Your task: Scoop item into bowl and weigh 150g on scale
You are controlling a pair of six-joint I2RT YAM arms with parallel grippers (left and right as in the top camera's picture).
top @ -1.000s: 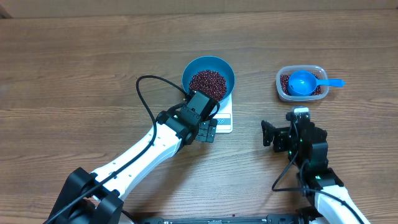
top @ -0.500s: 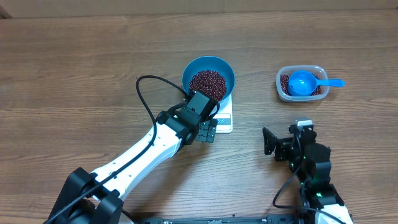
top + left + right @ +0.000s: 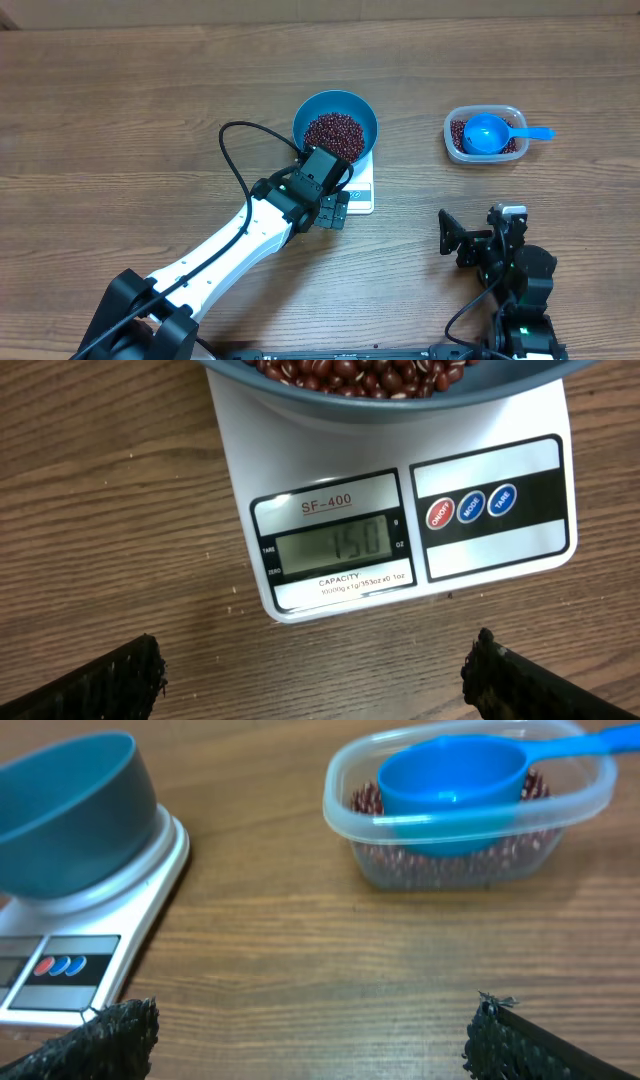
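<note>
My right arm [image 3: 508, 262] has pulled back from the scale [image 3: 362, 193], its jaws released and empty like those of the left arm [image 3: 290, 200], and the bowl [image 3: 335, 101] of beans [image 3: 333, 132] on the scale reads 150, so I judge the weighing done.

Bowl [image 3: 335, 98]: deep blue, plain.
Beans [image 3: 334, 133]: dark red-brown with pale flecks.
Scale [image 3: 300, 460]: white; grey display [image 3: 335, 543]; black band with one red button [image 3: 439, 513] and two blue.
Scoop [image 3: 487, 132]: bright blue.
Tub [image 3: 510, 112]: clear.
Table [image 3: 120, 100]: brown wood grain.
</note>
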